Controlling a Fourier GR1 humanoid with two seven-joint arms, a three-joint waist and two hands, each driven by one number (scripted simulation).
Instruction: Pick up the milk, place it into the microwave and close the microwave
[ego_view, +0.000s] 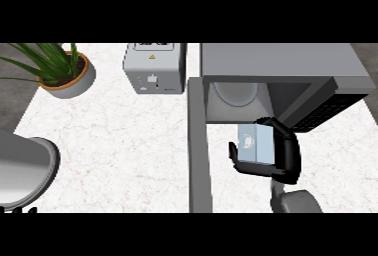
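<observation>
1. Milk carton (253, 142): it is held in the right robot hand (286, 152), whose fingers and thumb are curled round its sides. It hangs above the surface (111, 150), just in front of the open mouth of the microwave (280, 60) and not yet inside.
2. Its pale blue face carries a small round mark. I can read no brand or wording on it.
3. Only a dark sliver of the left robot hand (18, 210) shows at the lower left edge, so I cannot tell its state.
4. The door (199, 150) stands swung out toward the viewer, just to the left of the carton. If it were swung shut before the right forearm (294, 200) is drawn back, it would likely strike the arm.
5. The robot hand wraps the carton on both sides, so the pair is wider than the carton alone. Going in, it could clip the cavity's lower lip or the wall beside the dark control panel (328, 107) and twist the carton.
6. The round plate (236, 92) lies inside the cavity. A carton let go tilted or half on its rim might topple, and a carton left too near the mouth could block the door.
7. Farther off, a grey box (153, 67) bears a yellow warning triangle and small dark markings too small to read.
8. A potted plant (65, 72) stands at the far left corner, well apart from the work and unlikely to be disturbed
</observation>
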